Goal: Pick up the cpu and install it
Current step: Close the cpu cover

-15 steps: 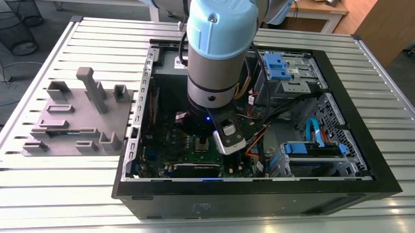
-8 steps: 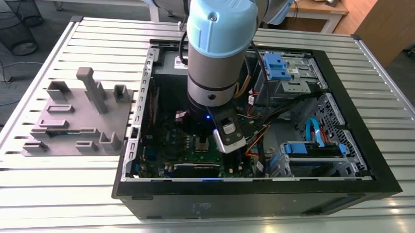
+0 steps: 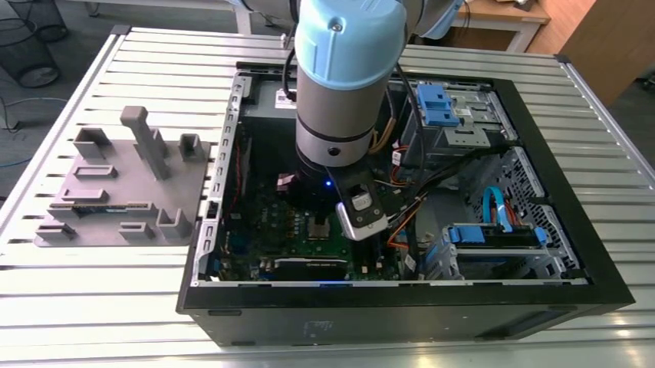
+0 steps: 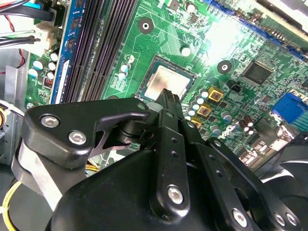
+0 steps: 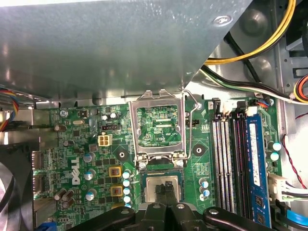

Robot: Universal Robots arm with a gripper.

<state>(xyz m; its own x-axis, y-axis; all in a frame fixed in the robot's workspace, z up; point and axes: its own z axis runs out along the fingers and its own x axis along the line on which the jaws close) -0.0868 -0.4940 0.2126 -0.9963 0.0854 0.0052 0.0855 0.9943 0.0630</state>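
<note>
- Inside the open black computer case [image 3: 409, 310], which lay on a slatted metal table [image 3: 82, 307], the grey and pale-blue robot arm [image 3: 338, 92] hung down over the green motherboard [image 5: 72, 154].
- The cpu [image 5: 151, 188], a small flat square chip with a silvery-grey metal top, lay in the socket on the board. It looked flat and parallel to the edges of the socket.
- The black gripper [image 5: 165, 187] was over the middle of the chip. Its two fingertips [image 5: 160, 190] were together, or very nearly so, and they were much narrower than the chip, so they did not clamp its sides.
- Whether the fingertips touched the metal top, I could not tell.
- The silver metal retention frame [image 5: 134, 130] of the socket stood open and upright just beside the chip.
- In my judgement, the step in hand was the seating of the chip in its socket.
- To do this well, any contact should be light and straight down, without sliding sideways, because a chip that shifts can damage such a socket.
- The fingers should also keep apart from the open frame and from the long black memory slots [image 5: 225, 163] beside the socket.
</note>
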